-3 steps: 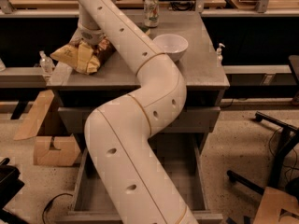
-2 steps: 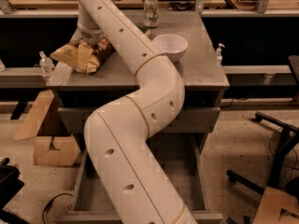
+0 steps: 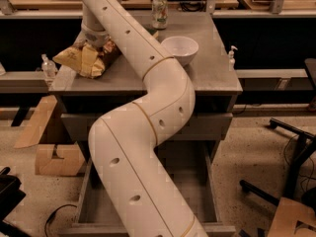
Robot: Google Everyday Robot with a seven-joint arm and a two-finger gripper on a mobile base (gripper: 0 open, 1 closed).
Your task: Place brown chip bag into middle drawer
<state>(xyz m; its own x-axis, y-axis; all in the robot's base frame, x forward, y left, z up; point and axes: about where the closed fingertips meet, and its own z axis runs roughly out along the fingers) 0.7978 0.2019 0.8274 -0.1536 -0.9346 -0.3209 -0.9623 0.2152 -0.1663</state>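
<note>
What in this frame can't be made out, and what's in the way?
- Gripper: down on the chip bag at the left of the table, tucked under the arm. Whether it holds the bag cannot be told in the camera view.
- Chip bag: its right end is hidden behind the arm.
- Drawer: the arm covers much of its floor, and the picture's bottom edge cuts its front.

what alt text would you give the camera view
The robot's gripper is at the brown chip bag on a grey cabinet top, which holds a white bowl and a can. Below, the middle drawer stands open, partly hidden by the arm.
</note>
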